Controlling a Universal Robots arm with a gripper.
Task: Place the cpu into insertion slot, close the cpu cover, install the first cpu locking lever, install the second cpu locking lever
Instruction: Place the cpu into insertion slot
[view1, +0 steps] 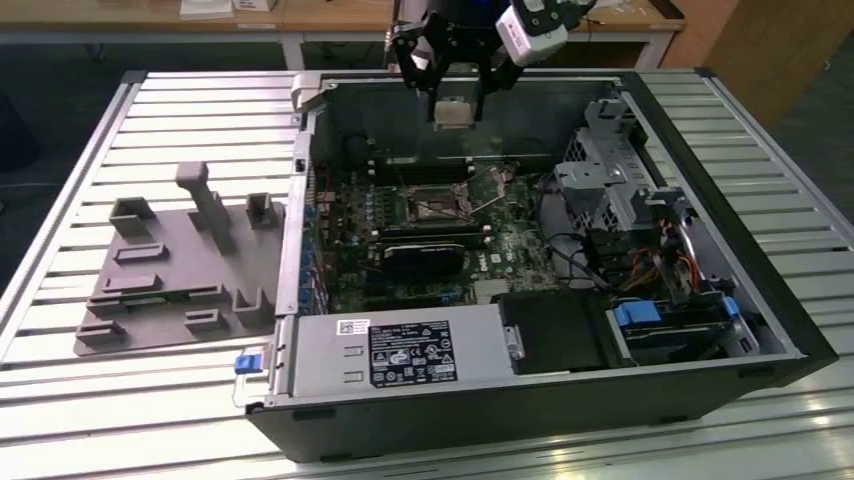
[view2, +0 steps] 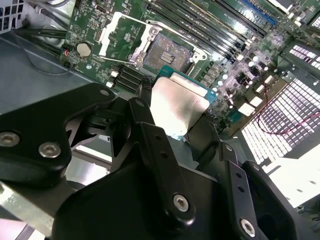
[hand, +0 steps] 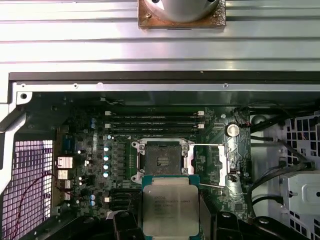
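Gripper (view1: 454, 104): matte black, two-finger type, built from flat bar links (view2: 161, 156) with rounded ends. Each link has small plain holes along its length and a silver round-head screw (view2: 181, 202) at the pivot. In the second wrist view a wider black plate (view2: 35, 120) with soft rounded corners carries two more silver screws. Fingers (view2: 138, 107) are narrow black bars, same finish as the links. In the exterior view a white camera box (view1: 531, 25) with a dark patch on its face is mounted beside the black wrist body.
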